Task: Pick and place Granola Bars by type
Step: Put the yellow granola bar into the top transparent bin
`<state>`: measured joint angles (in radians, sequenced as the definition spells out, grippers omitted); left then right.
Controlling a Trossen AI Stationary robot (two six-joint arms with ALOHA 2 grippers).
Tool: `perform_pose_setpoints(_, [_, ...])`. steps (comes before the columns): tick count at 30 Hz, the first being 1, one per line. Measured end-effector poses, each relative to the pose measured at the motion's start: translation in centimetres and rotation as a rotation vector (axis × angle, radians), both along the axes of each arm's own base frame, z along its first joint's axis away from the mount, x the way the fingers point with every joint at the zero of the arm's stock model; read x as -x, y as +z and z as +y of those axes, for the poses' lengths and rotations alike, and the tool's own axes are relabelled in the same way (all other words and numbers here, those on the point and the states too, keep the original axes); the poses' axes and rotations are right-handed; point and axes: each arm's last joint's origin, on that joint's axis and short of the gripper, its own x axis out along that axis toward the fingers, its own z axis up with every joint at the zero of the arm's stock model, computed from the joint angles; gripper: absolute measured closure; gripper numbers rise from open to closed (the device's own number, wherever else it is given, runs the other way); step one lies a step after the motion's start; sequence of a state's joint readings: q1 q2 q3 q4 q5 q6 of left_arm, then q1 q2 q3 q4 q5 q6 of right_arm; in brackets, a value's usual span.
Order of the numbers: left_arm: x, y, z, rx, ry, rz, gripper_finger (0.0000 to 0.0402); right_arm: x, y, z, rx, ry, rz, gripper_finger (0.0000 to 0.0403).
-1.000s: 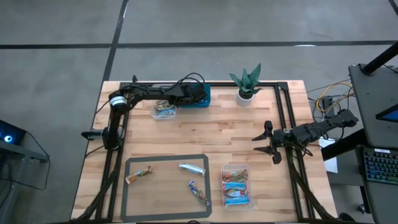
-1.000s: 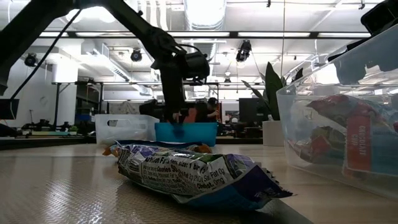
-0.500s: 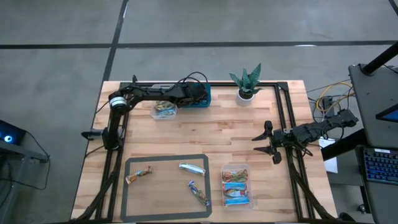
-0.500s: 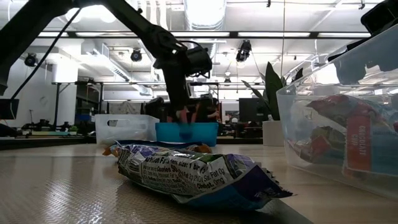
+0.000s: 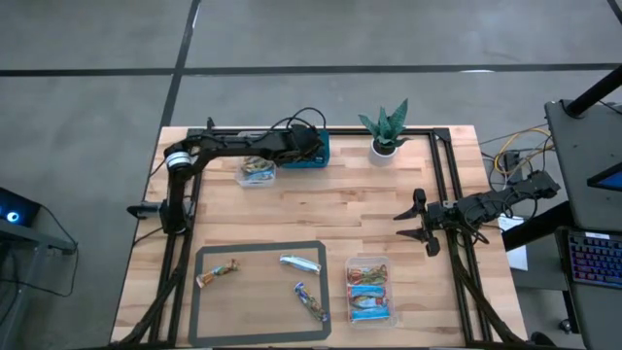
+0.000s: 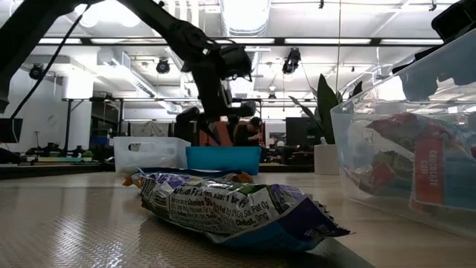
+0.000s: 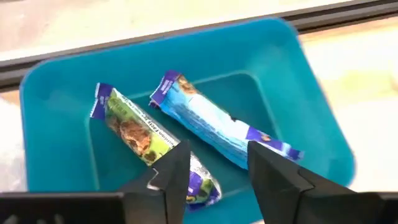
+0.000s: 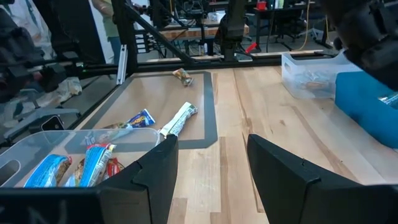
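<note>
Nearest in the low view lies a granola bar (image 6: pixel 234 211), its crinkled wrapper printed too small to read. Beyond, the left gripper (image 7: pixel 214 163), fingers spread and empty, hovers over two blue-ended bars (image 7: pixel 205 121) in the teal bin (image 7: pixel 56 143); the right gripper (image 5: pixel 416 223) waits open

It was a robotics lab or workshop. Exposed ceiling ducts (image 6: pixel 245 15) and track lights (image 6: pixel 165 65) hung overhead. Workbenches (image 8: pixel 249 22) with equipment stood beyond the wooden table (image 5: pixel 330 209).
</note>
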<state>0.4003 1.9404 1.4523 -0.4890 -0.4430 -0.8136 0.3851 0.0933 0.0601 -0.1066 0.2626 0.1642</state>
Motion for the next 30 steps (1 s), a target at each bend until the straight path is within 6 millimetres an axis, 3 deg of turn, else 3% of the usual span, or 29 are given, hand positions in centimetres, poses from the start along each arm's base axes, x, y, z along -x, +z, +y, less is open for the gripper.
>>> perform_pose_setpoints(6, [0.5, 2.5, -0.4, -0.028, -0.125, -0.018, 0.0241, 0.0, 0.0, 0.0, 0.000, 0.000, -0.001, 0.0220])
perform_pose_setpoints(15, [1.8, 7.4, -2.5, -0.089, -0.500, -0.032, 0.0224, 0.0, 0.0, 0.0, 0.000, 0.000, 0.000, 0.0220])
perform_pose_setpoints(21, [3.6, 10.3, -4.6, -0.139, -0.731, 0.011, 0.0200, 0.0, 0.0, 0.0, 0.000, 0.000, 0.000, 0.0220])
perform_pose_setpoints(30, [6.7, 13.0, -8.9, -0.220, -1.040, 0.160, 0.0149, 0.0, 0.0, 0.0, 0.000, 0.000, 0.000, 0.0220])
